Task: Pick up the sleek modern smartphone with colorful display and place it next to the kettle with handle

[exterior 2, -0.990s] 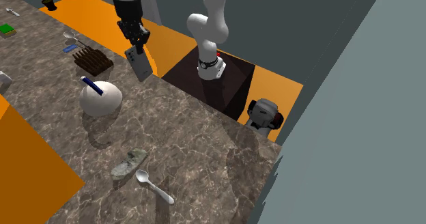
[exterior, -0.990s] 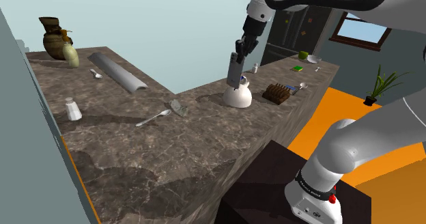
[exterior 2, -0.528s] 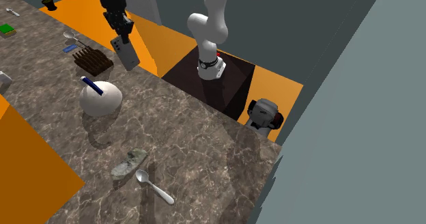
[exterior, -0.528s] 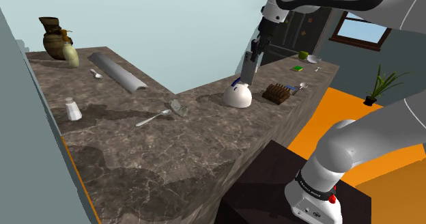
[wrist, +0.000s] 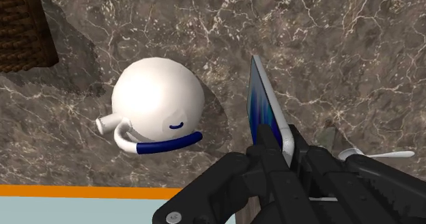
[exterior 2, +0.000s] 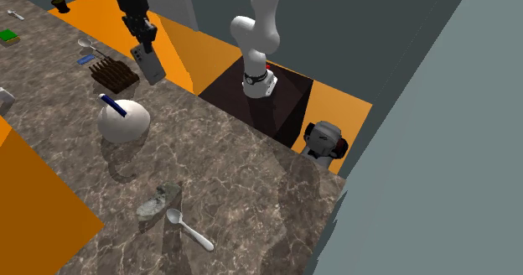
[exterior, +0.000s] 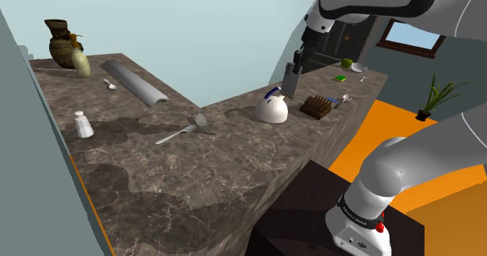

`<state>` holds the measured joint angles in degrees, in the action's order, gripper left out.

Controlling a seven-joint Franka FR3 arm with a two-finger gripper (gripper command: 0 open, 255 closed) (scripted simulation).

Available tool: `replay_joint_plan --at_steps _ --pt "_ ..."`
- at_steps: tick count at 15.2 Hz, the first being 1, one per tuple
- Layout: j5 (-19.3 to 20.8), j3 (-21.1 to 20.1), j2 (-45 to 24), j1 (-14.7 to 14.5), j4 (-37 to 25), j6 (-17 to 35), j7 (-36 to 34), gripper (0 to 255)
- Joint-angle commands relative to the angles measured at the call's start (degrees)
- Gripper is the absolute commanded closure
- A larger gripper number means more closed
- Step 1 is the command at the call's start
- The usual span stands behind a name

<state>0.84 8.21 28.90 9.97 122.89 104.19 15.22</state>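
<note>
Shoulder view: end effector (exterior: 296,62) clenched on smartphone (exterior: 291,81), aloft, long axis near vertical, up and to the right of the white kettle (exterior: 271,108) on bench (exterior: 195,168).
Second exterior view: smartphone tilted, near dark rack (exterior 2: 113,74).
Wrist view: kettle beside smartphone, bare bench beneath it.
Since 1 s ago: smartphone carried off kettle toward rack.

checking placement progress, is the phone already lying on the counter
No, the smartphone hangs clasped in the gripper, well above the counter.
</note>
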Motion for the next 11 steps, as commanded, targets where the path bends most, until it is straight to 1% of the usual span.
replay_joint_plan --at_steps 1,11 --pt "0.0 0.1 0.1 0.0 1.7 1.6 0.1 255" --pt "0.2 0.4 0.5 0.2 9.7 9.2 0.3 255"
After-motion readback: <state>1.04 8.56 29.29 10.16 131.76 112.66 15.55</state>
